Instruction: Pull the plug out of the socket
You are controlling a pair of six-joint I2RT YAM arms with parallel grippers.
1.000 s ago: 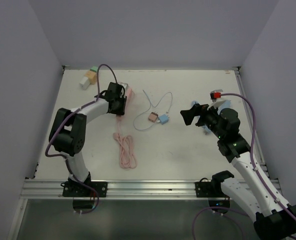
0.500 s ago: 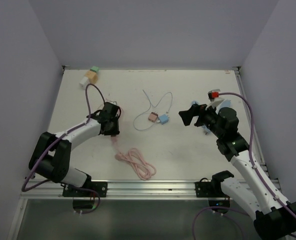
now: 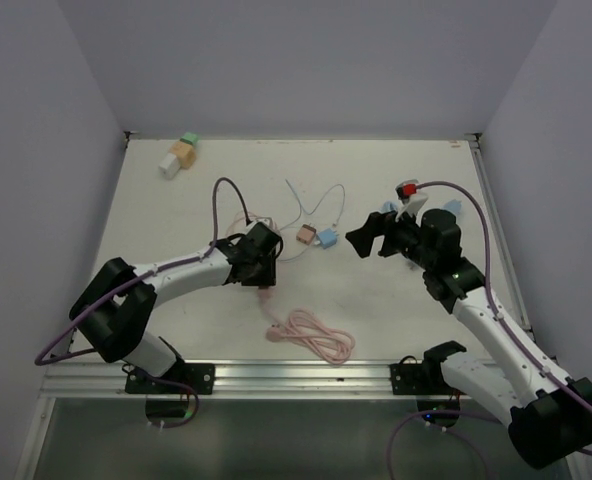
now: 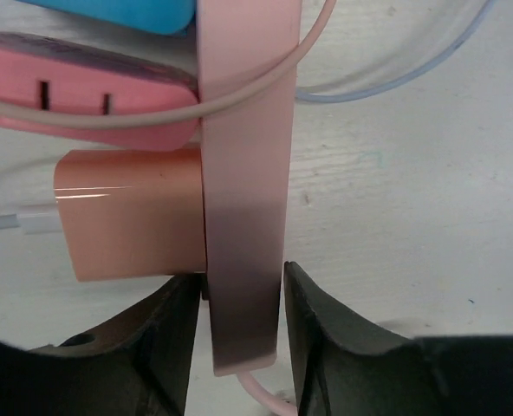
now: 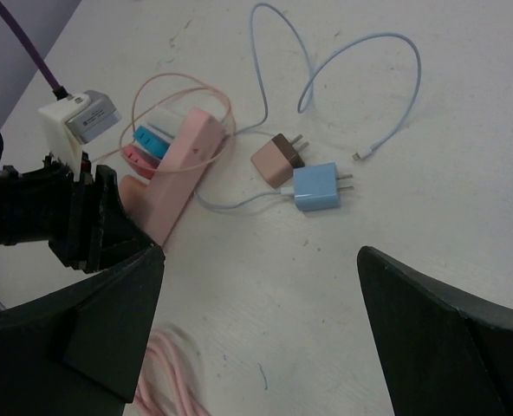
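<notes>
Left tool (image 4: 239, 286) is loosening its hold on the near end of the pink power strip (image 4: 243, 173). Jaws are opening around the strip's width, one finger (image 4: 174, 338) on each long side.

The strip is lying flat on the bench (image 3: 396, 160), left of centre in the top view and mostly hiding under the left wrist there.

Three plugs are sitting in a row along one side of the strip:
- A salmon adapter (image 4: 131, 212) is butting against the strip, closest to the fingers, with a white connector sticking out of its far face.
- A pink plug (image 4: 83, 95) is sitting next up.
- A blue plug (image 4: 126, 13) is showing only partly at the frame edge.

A pale cable (image 4: 239, 91) is crossing over the strip and the pink plug.

Right tool (image 5: 261, 260) is hanging above the bench right of centre. Its jaws are spreading wide, gripping nothing, and pointing toward the strip and left tool.

A brown charger (image 5: 278, 159) and a blue charger (image 5: 320, 186) are lying loose, touching each other. They are sitting between the strip and the right tool, apart from both.

A light blue cable (image 5: 360, 78) is looping across the bench behind them. A pink cord (image 3: 316, 335) is lying coiled near the front edge of the bench. Small coloured blocks (image 3: 179, 155) are sitting in the far left corner, well apart from everything.
</notes>
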